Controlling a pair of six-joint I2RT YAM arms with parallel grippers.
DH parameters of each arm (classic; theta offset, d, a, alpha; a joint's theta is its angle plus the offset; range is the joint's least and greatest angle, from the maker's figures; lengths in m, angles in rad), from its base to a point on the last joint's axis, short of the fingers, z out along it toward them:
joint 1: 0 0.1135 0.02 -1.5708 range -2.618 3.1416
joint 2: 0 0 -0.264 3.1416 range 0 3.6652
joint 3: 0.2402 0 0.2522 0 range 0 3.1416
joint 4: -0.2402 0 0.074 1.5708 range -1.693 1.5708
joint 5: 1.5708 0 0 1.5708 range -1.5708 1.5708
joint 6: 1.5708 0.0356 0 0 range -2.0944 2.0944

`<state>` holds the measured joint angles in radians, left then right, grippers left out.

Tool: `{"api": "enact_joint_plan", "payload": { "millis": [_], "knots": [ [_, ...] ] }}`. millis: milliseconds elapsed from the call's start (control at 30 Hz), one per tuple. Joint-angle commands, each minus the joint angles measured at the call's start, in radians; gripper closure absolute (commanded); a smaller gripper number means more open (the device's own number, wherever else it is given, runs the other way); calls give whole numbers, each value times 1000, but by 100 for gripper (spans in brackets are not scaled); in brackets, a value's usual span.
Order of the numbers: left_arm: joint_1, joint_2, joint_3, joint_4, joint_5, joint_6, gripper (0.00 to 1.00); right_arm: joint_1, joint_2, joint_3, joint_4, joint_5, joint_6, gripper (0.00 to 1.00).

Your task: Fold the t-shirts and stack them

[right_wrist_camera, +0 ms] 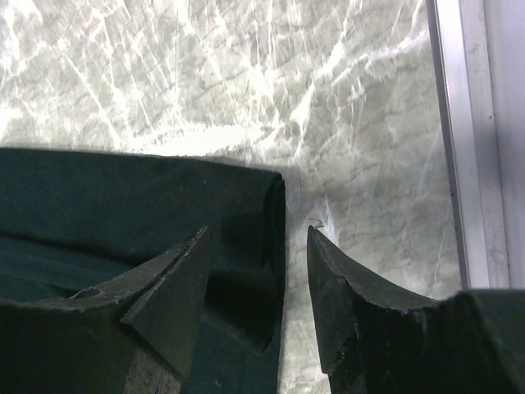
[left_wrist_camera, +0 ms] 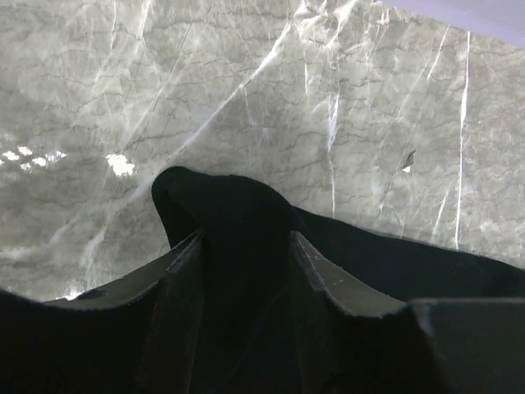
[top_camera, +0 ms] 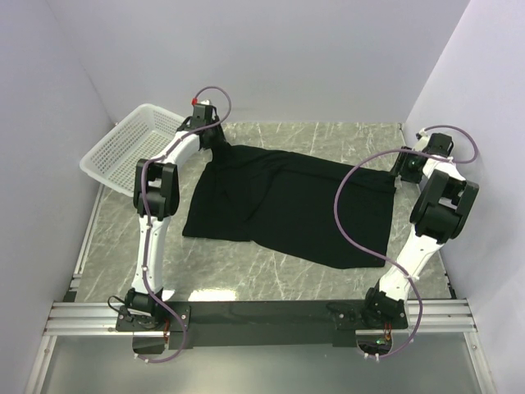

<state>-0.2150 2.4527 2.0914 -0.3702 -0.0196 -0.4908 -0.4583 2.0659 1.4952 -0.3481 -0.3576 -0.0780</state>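
Observation:
One black t-shirt [top_camera: 287, 205] lies spread flat on the marble table, wider than the basket beside it. My left gripper [top_camera: 215, 141] is down at the shirt's far left corner. In the left wrist view a raised bunch of the t-shirt [left_wrist_camera: 221, 197] fills the gap of the left gripper [left_wrist_camera: 246, 246], both fingers not yet closed on it. My right gripper [top_camera: 402, 168] is at the far right corner. In the right wrist view the right gripper [right_wrist_camera: 257, 234] stands open astride the rolled edge of the t-shirt [right_wrist_camera: 123, 189]. One finger is over cloth, the other over bare marble.
A white mesh basket [top_camera: 131, 148] sits tilted at the far left, next to the left arm. A metal rail [right_wrist_camera: 459, 123] runs along the table's right edge, close to the right gripper. Grey walls close in the back and both sides.

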Motion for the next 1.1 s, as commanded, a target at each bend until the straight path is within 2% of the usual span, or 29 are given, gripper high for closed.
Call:
{"api": "enact_joint_plan", "payload": {
  "millis": [0,167,300,467,733,1067],
  "knots": [
    [-3,-29,-10,16,12,3,51,7,25,68,-46,8,-23,43],
    [-3,-38,-13,28,38,-5,55,12,10,91,-156,-82,-169,43],
    [-3,-38,-1,30,49,-8,67,12,-10,94,-219,-164,-317,42],
    [0,-46,1,34,53,-6,76,12,17,151,-308,-162,-371,42],
    [8,-64,-5,63,93,-25,97,12,-12,137,-362,-162,-442,41],
    [11,-63,9,63,107,-22,99,18,57,197,-414,-138,-583,41]
  ]
}}
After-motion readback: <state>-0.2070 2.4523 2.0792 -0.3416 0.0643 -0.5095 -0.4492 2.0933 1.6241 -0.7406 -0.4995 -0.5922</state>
